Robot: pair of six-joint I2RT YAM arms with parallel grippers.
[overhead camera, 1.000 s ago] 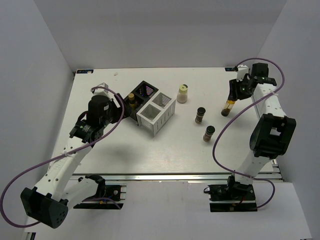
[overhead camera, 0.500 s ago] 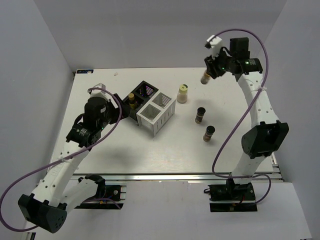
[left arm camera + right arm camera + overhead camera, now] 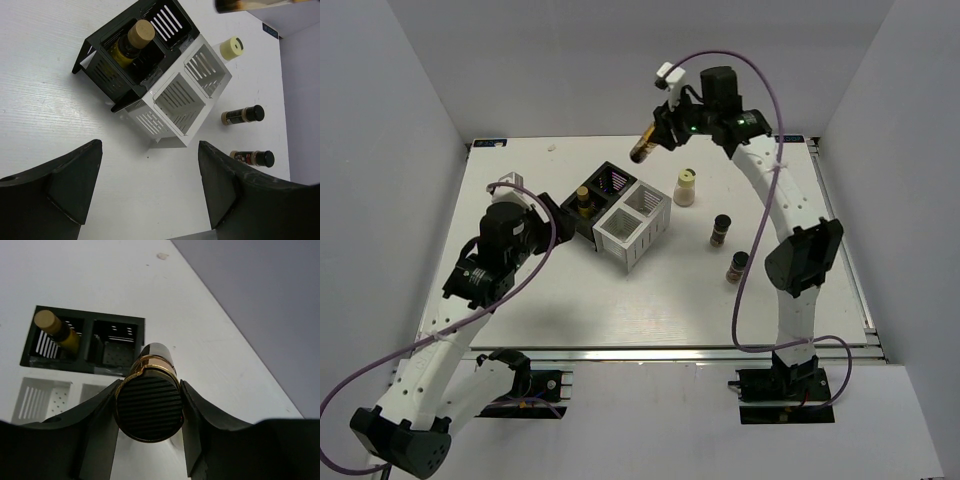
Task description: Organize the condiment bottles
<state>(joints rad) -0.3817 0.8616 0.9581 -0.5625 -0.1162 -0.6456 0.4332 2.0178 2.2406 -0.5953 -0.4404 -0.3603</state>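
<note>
My right gripper point(image 3: 658, 135) is raised over the table's far middle, shut on a dark amber bottle point(image 3: 644, 149) with a ribbed black cap point(image 3: 148, 405); the bottle hangs tilted above the black box point(image 3: 610, 181). A yellow bottle point(image 3: 131, 41) with a tan cap stands in that box's left cell. The cream-white jar point(image 3: 686, 187) stands to the right of the boxes. Two brown bottles point(image 3: 720, 228) point(image 3: 737, 265) stand further right. My left gripper point(image 3: 150, 190) is open and empty, just left of the boxes.
A white two-cell box point(image 3: 634, 225) is joined to the black one; its cells hold nothing. The table's far edge meets the grey back wall just behind the right gripper. Purple cables loop from both arms.
The right arm has swung from the far right of the table leftward and upward, carrying the amber bottle to above the black box. The left arm has drawn back slightly.
</note>
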